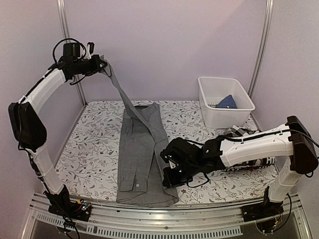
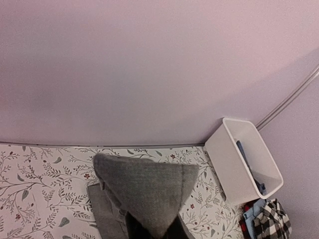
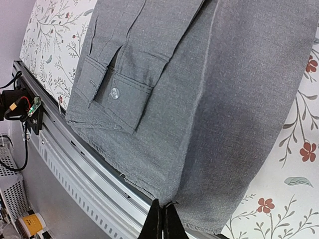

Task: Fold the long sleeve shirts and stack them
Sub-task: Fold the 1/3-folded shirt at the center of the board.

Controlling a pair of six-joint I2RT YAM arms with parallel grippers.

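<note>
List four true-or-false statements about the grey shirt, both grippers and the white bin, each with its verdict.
1. The left gripper holds one end of the grey shirt up in the air. True.
2. The white bin is empty. False: a blue cloth lies in it.
3. The right gripper is open, far above the shirt. False: its fingers are together at the shirt's hem, by the near edge of the table.
4. A buttoned cuff lies on top of the shirt's body. True.
</note>
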